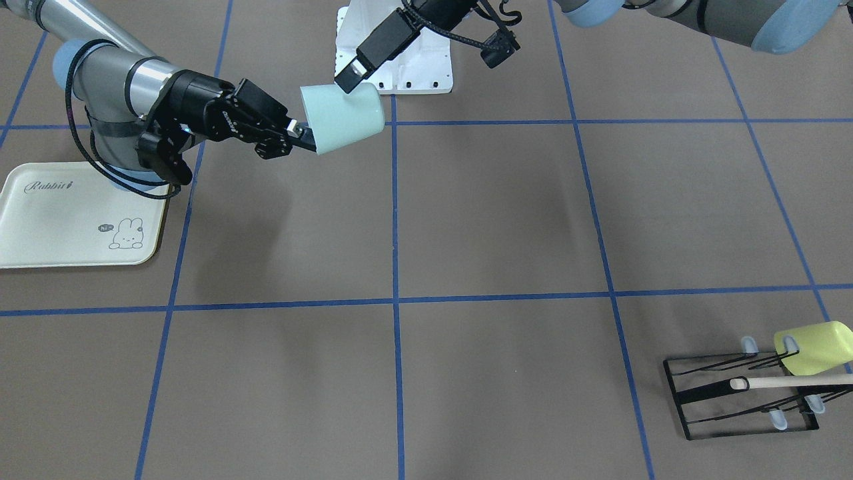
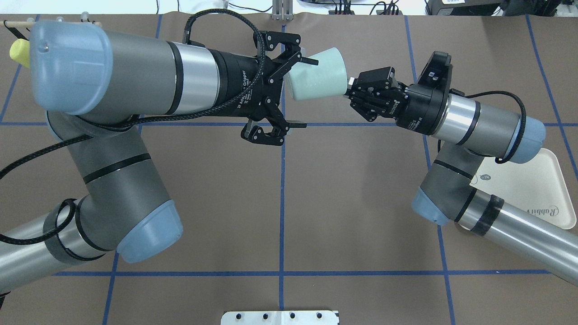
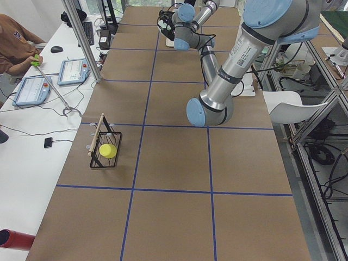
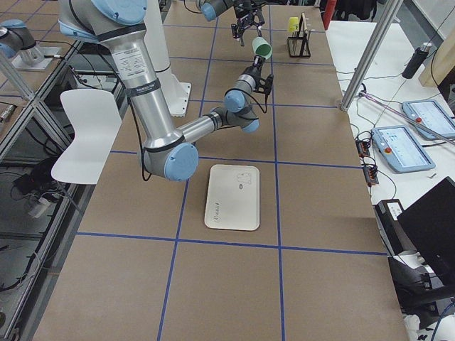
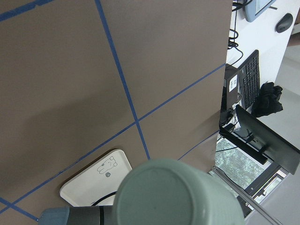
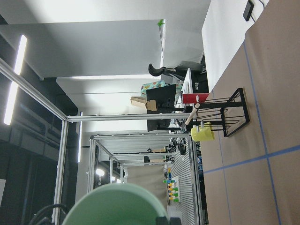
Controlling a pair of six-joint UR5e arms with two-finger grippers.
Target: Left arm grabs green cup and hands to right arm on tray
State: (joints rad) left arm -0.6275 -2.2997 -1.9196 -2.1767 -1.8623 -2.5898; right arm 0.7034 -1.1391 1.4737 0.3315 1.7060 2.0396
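Note:
The green cup hangs on its side in the air over the table's middle, base toward my left gripper and rim toward my right. My right gripper is shut on the cup's rim, which also shows in the front view. My left gripper is open, its jaws spread wide around the cup's base end, with one finger close against the cup's side. The cup's base fills the bottom of the left wrist view. The tray lies flat and bare below the right arm.
A black wire rack with a wooden bar holds a yellow-green cup at the table corner on my left side. The robot's white base plate is behind the cup. Blue tape lines grid the brown table.

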